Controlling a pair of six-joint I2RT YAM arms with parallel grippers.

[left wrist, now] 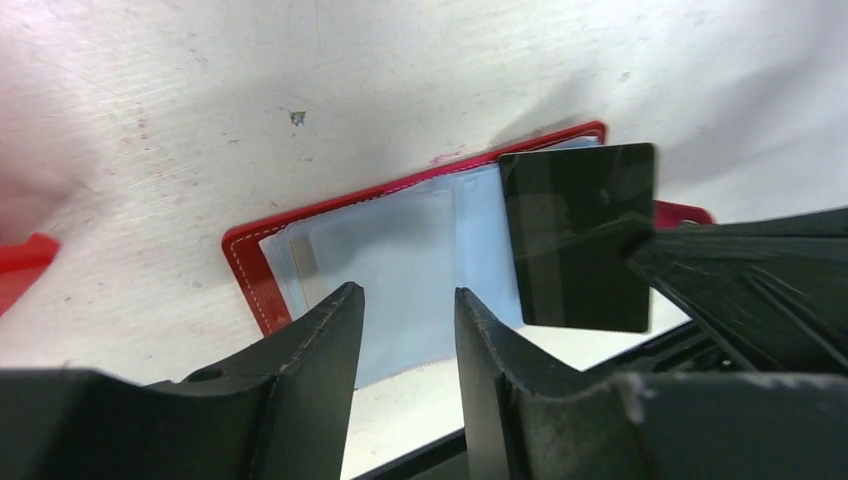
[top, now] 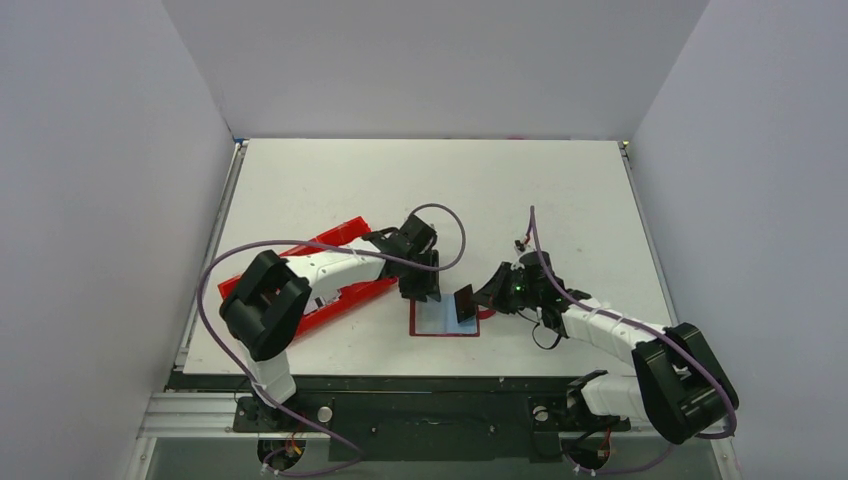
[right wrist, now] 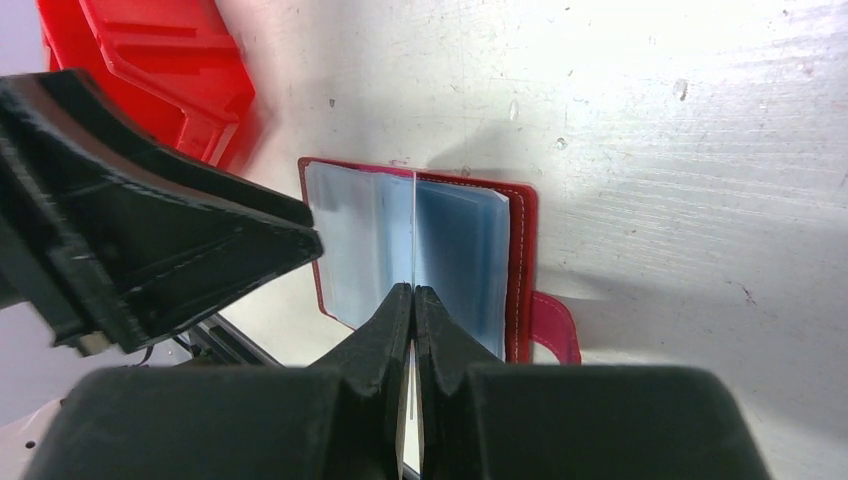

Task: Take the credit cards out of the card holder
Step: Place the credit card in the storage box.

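A white counter (top: 520,190) filled the middle of the booth. In the close views its top was scuffed with fine scratches and a small dark speck (left wrist: 296,118). Three plain, pale grey walls closed it in: a far wall (top: 430,60), a left wall (top: 90,200) and a right wall (top: 760,180), all bare and matte. A thin metal strip (top: 222,230) ran along the counter's left edge. At the near edge lay a dark mounting plate (top: 430,408), with a pale aluminium rail (top: 190,412) beside it on the left. The light was bright and even, leaving only soft shadows on the counter.
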